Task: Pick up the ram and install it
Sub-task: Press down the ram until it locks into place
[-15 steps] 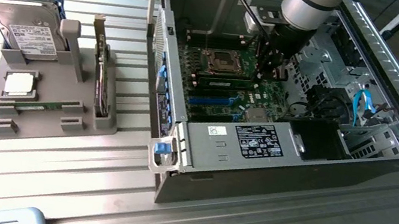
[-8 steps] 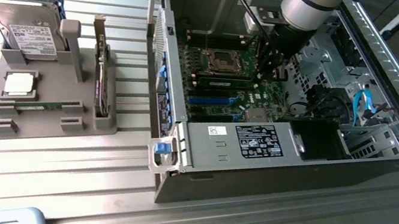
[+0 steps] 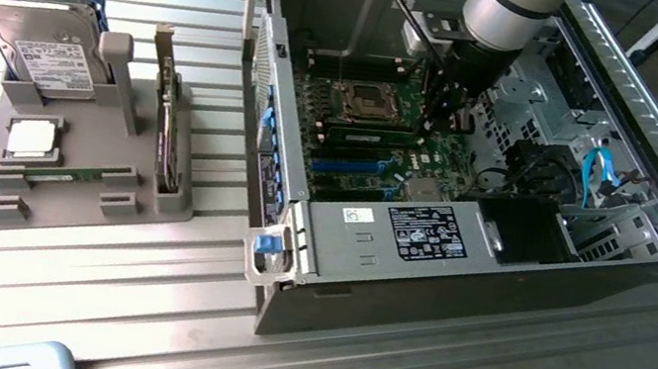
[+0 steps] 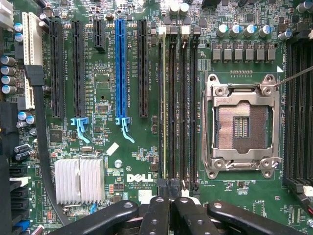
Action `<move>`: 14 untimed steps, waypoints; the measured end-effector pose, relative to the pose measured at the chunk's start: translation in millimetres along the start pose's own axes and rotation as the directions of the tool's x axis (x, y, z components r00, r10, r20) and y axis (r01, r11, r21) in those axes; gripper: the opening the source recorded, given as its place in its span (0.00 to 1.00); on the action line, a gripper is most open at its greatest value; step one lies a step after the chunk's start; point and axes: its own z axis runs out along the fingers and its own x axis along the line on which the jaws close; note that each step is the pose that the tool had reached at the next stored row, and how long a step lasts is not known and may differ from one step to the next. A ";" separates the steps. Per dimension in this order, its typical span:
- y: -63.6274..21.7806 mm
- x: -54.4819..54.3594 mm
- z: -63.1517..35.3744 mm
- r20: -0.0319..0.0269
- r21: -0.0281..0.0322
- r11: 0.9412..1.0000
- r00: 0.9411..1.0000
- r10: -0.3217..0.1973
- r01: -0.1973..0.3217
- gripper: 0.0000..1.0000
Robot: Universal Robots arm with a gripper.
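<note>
Black pincer (image 4: 170, 210) set narrow, hovering off the silver processor socket (image 4: 242, 125), at one end of the thin green ram stick (image 4: 164, 107), edge-on along the black memory slot (image 4: 161, 73) farthest from that socket, long axis running straight away from the fingertips.

We see even, bright overhead light on the ribbed metal desk (image 3: 89, 255), which throws pale streaks of glare along its ridges. Inside the computer case (image 3: 309, 141) the light falls off, and the far wall and the near right corner sit in deep shadow. In the wrist view the motherboard (image 4: 107, 78) is evenly lit and crisp, while the tool (image 4: 168, 215) shows as dark, slightly soft shapes with small highlights.
</note>
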 end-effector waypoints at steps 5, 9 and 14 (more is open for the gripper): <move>0.0 -0.2 -1.2 0.001 0.000 1.000 1.000 0.000 0.000 0.10; 0.0 -0.1 -12.9 0.000 -0.003 1.000 1.000 0.000 0.000 0.10; -0.1 -0.2 -18.1 0.000 -0.006 1.000 1.000 0.000 0.000 0.10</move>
